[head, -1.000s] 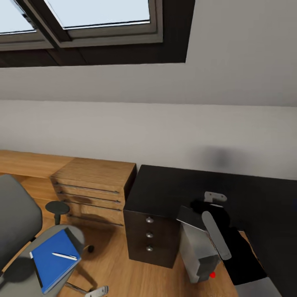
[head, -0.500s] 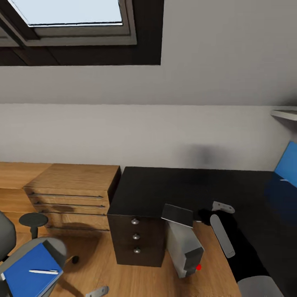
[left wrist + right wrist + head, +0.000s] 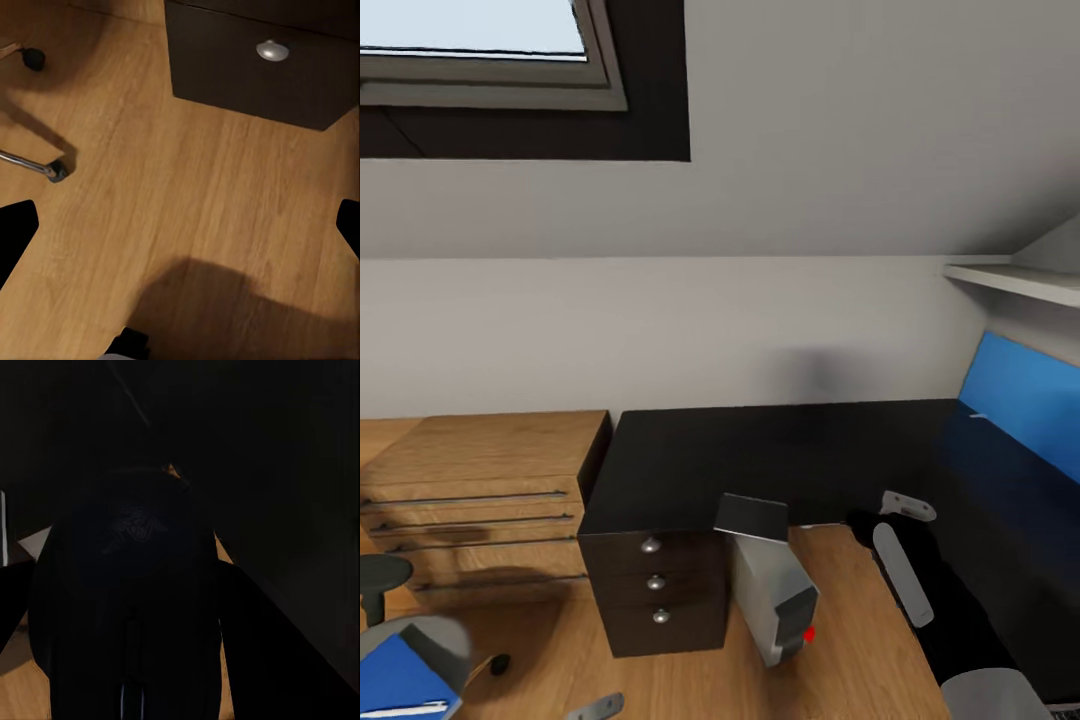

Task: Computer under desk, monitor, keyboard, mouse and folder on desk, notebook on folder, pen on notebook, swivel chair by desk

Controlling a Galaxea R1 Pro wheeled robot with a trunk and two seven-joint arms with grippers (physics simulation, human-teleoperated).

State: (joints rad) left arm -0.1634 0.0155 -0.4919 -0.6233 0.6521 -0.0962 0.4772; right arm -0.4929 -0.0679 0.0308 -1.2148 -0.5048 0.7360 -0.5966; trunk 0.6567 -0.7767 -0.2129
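Note:
The desk (image 3: 790, 450) has a glossy black top and dark drawers (image 3: 655, 590) with silver knobs. The light grey computer (image 3: 770, 590) leans tilted on the floor beside the drawers, its red light facing me. At the lower left, the swivel chair's grey seat (image 3: 440, 635) carries the blue folder (image 3: 395, 680) with the white pen (image 3: 405, 708) on it. My right gripper (image 3: 882, 520) hovers by the desk's front edge. In the right wrist view it is shut on a dark rounded mouse (image 3: 127, 555). My left gripper (image 3: 180, 225) is open over the oak floor near a drawer knob (image 3: 272, 50).
Low oak cabinets (image 3: 480, 490) stand left of the desk against the pale wall. A blue wall panel (image 3: 1025, 400) and a white shelf (image 3: 1010, 280) are at the right. A chair caster and chrome leg (image 3: 34, 165) lie on the floor near my left gripper.
The camera has swung right, so the whole picture slid left. The blue panel and shelf came into view and the chair slipped toward the left corner. Both arms look unchanged.

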